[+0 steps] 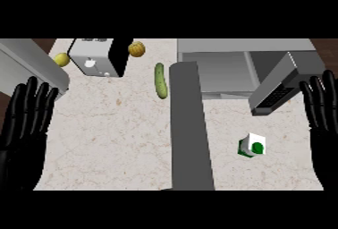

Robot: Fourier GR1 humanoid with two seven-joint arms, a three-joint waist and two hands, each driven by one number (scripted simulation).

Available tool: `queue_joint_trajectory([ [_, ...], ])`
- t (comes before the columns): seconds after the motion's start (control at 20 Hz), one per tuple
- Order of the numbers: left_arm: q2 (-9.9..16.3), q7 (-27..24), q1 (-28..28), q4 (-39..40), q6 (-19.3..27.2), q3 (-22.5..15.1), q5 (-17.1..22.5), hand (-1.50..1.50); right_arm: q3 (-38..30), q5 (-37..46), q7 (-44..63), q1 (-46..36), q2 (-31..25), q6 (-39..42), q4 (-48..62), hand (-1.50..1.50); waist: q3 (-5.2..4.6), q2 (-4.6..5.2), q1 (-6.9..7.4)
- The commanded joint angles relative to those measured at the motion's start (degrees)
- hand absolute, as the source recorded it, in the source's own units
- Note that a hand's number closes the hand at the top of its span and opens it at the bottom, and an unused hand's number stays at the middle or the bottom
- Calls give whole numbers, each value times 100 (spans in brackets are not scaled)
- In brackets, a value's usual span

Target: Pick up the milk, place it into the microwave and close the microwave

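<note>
The milk (251,145) is a small white carton with green marks, standing on the counter at the right, in front of the microwave. The microwave (224,67) sits at the back right with its grey inside showing. Its door (280,87) is swung open at the left, toward the front. My right hand (322,116) rests open at the right edge, fingers up, to the right of the milk and apart from it. My left hand (23,120) rests open at the left edge, fingers up, far from the milk.
The microwave door, a tall grey panel (191,129), runs down the middle of the counter, left of the milk. A green cucumber (160,80) lies at the back. A toaster (99,57), a yellow fruit (62,59) and an orange-brown fruit (137,48) stand at the back left.
</note>
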Motion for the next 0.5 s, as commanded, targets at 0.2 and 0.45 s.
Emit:
queue_joint_trajectory([
  [0.2, 268, -107, -790, 682, -241, 670, 574, -150, 829, 699, 251, -131, 525, -377, -360, -150, -97, 29, 47],
  [0.45, 99, 172, 37, 479, -224, 743, 843, -150, 1491, 891, 510, 770, 483, -139, -684, -150, -96, 16, 58],
])
